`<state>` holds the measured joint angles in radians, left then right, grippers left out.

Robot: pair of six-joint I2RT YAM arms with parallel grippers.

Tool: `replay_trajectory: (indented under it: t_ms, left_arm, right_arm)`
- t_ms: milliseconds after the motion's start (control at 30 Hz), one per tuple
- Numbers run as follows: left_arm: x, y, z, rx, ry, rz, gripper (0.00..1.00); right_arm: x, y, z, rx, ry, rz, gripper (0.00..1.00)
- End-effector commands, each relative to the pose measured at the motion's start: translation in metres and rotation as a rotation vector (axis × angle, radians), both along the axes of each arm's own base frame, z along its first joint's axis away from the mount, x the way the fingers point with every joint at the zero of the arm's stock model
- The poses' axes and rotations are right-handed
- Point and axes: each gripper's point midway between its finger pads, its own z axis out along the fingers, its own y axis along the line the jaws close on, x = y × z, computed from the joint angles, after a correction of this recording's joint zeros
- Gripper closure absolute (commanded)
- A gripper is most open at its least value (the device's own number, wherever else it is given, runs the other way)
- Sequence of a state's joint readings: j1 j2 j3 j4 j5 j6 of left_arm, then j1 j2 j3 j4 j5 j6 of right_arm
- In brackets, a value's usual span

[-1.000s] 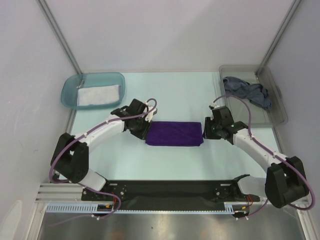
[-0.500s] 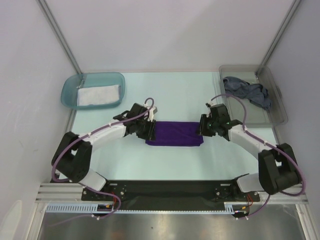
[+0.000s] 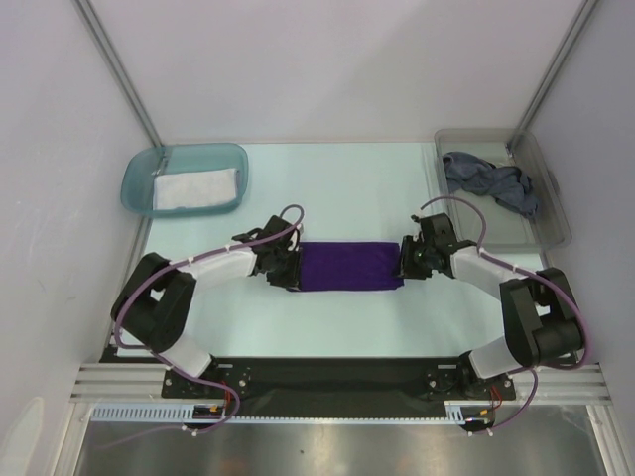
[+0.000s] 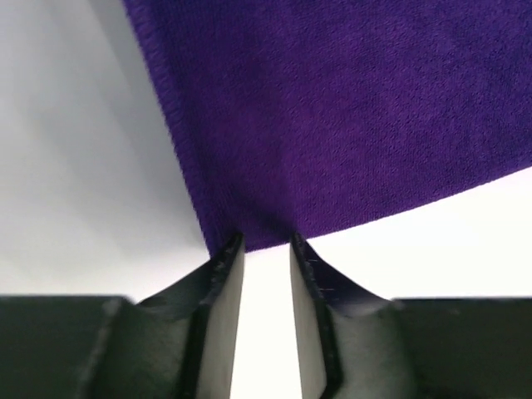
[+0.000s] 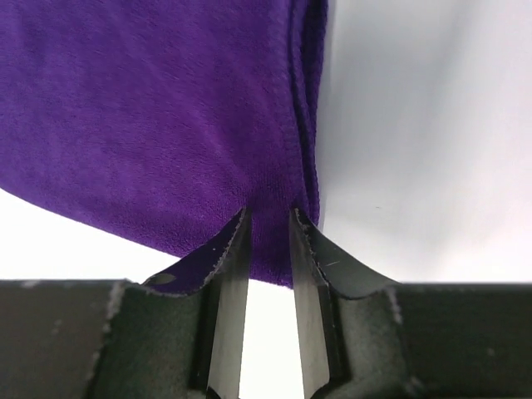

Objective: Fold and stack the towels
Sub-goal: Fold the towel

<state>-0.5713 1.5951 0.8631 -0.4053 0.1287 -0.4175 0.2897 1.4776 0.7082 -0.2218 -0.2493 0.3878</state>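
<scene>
left hand, right hand, part open at purple towel

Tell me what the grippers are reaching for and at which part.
The purple towel: the left gripper is part open at a corner at its left end, the right gripper at a corner at its right end.

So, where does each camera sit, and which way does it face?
Top external: above and behind the arms, looking down at the table; both arms show, with the purple towel between them.
Left wrist: on its arm, looking past the left gripper at the towel's corner.
Right wrist: on its arm, looking past the right gripper at the other end.
Shared: all three show that towel.
</scene>
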Motion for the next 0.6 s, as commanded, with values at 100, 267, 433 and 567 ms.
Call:
replay_trajectory:
  t_ms: [100,267,433,567]
  left_arm:
    - [0.016,-0.002,0.048,-0.023,-0.101,-0.008,0.63]
    - [0.021,-0.014,0.064,-0.082,-0.127,-0.025,0.62]
    - [0.019,-0.012,0.036,-0.059,-0.084,-0.014,0.62]
    - [0.015,-0.001,0.013,0.006,-0.043,0.024,0.62]
  right_arm:
    - [0.012,0.018,0.05,0.025,-0.095,0.058,0.7]
    - [-0.003,0.04,0.057,0.162,-0.061,0.149,0.71]
    - [-0.02,0.039,0.023,0.216,0.01,0.141,0.73]
    - [-0.027,0.022,-0.005,0.183,0.06,0.069,0.76]
